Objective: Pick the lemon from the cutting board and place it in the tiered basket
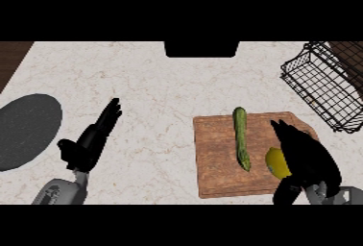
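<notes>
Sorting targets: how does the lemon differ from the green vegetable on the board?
The lemon is yellow and rounded; the green vegetable is long and thin. The lemon is partly hidden by the right hand; the green vegetable lies exposed. Both rest on the cutting board.

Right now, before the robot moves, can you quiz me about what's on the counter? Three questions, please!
1. True or false: the lemon lies on the cutting board.
2. Which hand is right beside the lemon? A) the left hand B) the right hand
3. Fill in: the wire basket stands at the counter's far ____ side.

Key: 1 true; 2 B; 3 right.
</notes>
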